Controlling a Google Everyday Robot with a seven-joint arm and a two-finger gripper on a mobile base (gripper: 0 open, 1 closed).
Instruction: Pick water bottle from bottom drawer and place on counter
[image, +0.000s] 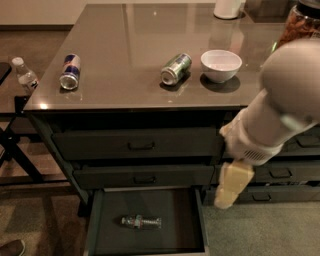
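Camera view | bottom drawer (180, 212): 1 water bottle (141, 221) | counter (125, 35): 2 cans (70, 71) (176, 68) | claw (231, 188) beside drawer, grip unreadable

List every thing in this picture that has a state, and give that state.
bottom drawer: pulled open
water bottle: on its side inside it
upper drawers: shut
green can: on its side on the counter
blue can: on its side
bowl: upright
gripper: right of the drawer, clear of the bottle

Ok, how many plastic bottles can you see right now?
2. One bottle lies in the open bottom drawer, another bottle left of the counter. The gripper hangs right of the drawer.
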